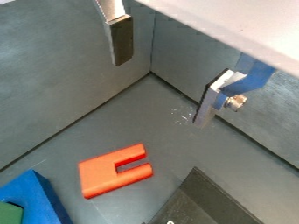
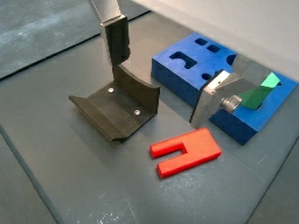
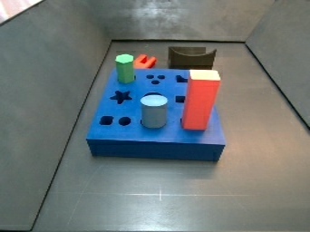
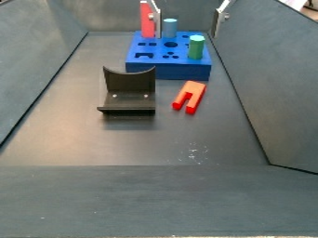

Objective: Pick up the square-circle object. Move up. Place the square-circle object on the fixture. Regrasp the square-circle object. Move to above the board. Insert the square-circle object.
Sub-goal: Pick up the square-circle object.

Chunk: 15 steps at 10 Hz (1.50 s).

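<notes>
Square-circle object: the red square-circle object (image 2: 187,152) lies flat on the dark floor, a blocky U-shaped piece with a slot cut in one end. It rests below the claw, clear of both fingers, nothing touching it. It also shows in a wrist view (image 1: 114,169) and in a side view (image 4: 188,96).

Claw: the gripper (image 2: 163,70) hangs above the floor, released, its jaws spread wide with nothing between them. One finger (image 2: 117,44) is a silver plate with a dark pad; the other finger (image 2: 211,98) stands well apart from it.

Fixture: the fixture (image 2: 117,107) sits on the floor under the claw, just beside the square-circle object but apart from it. Its curved, dark upright wall faces the blue board. In a side view (image 4: 128,90) it stands next to the red piece, between it and the left wall of the enclosure.

Board: the blue board (image 2: 201,66) lies beyond the fingers, near the square-circle object, not touching it. In a side view (image 3: 158,113) its top shows star, round and square holes.

On the board: a green peg (image 3: 123,68), a grey cylinder (image 3: 154,111) and a tall orange-red pillar (image 3: 201,100) with a pale top stand upright in it.

Floor: dark grey floor (image 4: 137,139) with grey walls around.
</notes>
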### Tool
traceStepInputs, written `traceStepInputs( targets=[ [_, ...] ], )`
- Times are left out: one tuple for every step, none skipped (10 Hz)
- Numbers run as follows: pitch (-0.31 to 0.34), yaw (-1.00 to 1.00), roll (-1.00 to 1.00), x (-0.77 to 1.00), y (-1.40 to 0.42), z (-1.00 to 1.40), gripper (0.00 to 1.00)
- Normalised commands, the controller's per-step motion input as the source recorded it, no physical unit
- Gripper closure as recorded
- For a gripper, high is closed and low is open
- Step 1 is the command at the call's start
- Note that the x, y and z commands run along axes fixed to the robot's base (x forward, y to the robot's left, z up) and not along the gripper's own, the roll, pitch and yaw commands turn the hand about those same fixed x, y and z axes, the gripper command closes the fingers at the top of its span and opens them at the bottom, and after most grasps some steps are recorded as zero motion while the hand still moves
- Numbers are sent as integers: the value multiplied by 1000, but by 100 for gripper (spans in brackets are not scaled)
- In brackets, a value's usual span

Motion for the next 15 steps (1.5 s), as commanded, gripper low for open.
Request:
traceStepInputs(
  targets=[
    [0, 0, 0, 0, -34, 0, 0],
    [-220, -797, -157, -189, -86, -600, 0],
    [-193, -980, -10, -89, -83, -729, 0],
    [-154, -960, 0, -94, -143, -834, 0],
    [-124, -909, 0, -100, -217, -869, 0],
    [-139, -763, 0, -117, -391, -834, 0],
    [-161, -620, 11, -151, -583, -857, 0],
    [-170, -483, 60, -194, -789, -954, 0],
    [-139, -400, 51, -237, -860, -1000, 0],
    [-4, -163, 10, 0, -580, -1000, 0],
    [0, 0, -1, 0, 0, -1000, 0],
    [-10, 0, -150, 31, 11, -331, 0],
    [0, 0, -143, 40, 263, -460, 0],
    [-71, 40, -73, -311, 329, -983, 0],
    [-43, 51, -154, -146, 206, -846, 0]
  ],
)
